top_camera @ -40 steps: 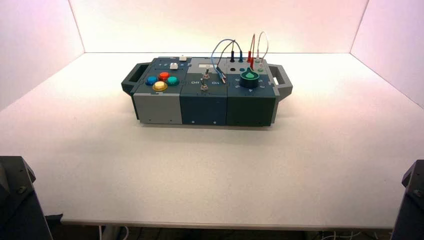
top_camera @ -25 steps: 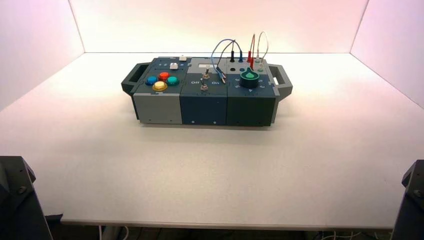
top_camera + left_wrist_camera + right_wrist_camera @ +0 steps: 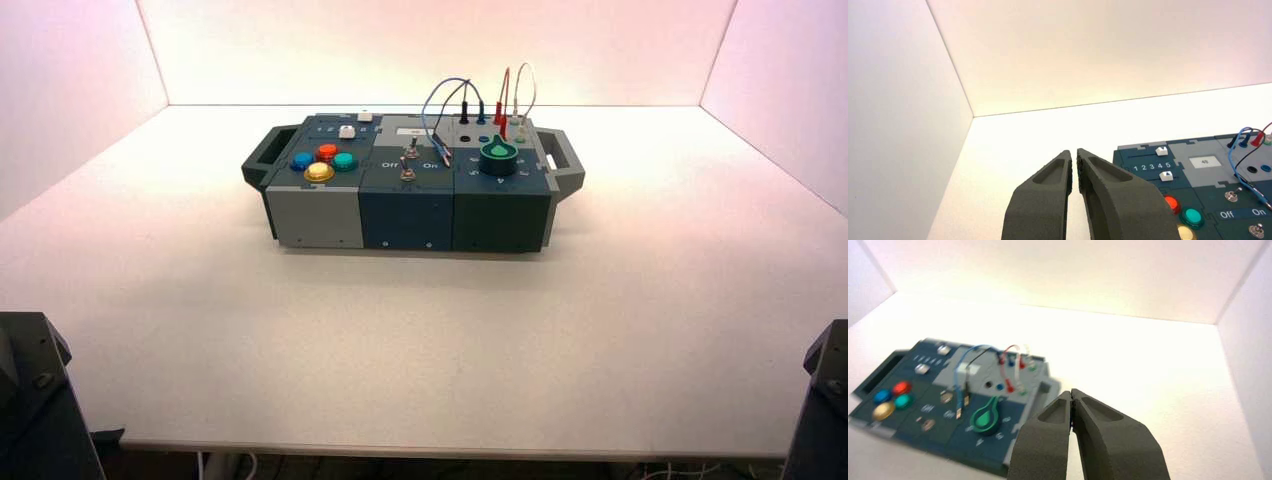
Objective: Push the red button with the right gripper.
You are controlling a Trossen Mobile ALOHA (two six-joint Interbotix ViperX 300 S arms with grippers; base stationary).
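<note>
And here's the left gripper (image 3: 1074, 151), idle by the tabletop's (image 3: 400, 340) near left corner, jaws slightly spread, nothing between them. Over to the box (image 3: 408, 218), near the far edge: the red button (image 3: 327, 152) sits towards its left end, between blue (image 3: 302, 161) and teal (image 3: 345, 161) buttons, behind the yellow one (image 3: 319, 172). Out by the near right corner, the right gripper (image 3: 1072, 390), jaws pressed together, well apart from the box!
</note>
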